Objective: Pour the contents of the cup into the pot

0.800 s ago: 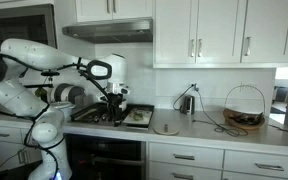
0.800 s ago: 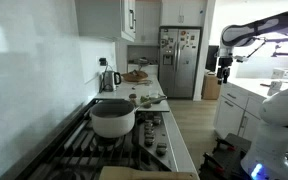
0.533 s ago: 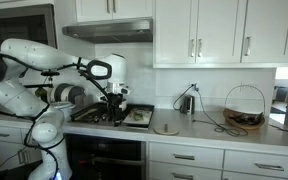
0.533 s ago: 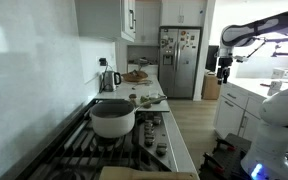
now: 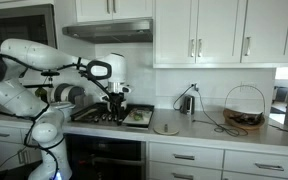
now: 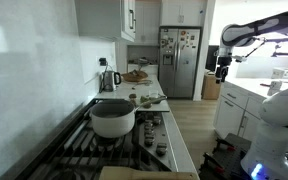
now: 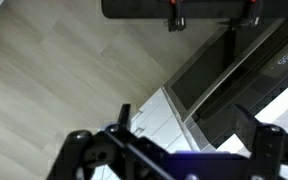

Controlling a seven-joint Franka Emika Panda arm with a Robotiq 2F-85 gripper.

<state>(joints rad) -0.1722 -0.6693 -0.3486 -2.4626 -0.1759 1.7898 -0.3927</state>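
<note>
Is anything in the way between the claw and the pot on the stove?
Nothing visible. In an exterior view the claw hangs in open air over the floor, out from the stove. The pot sits on the burner grates, with only open space between the two.

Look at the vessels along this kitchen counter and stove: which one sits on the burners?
The cream-white pot with the darker rim: it stands on the stove grates. The kettle and wire basket stand on the counter.
</note>
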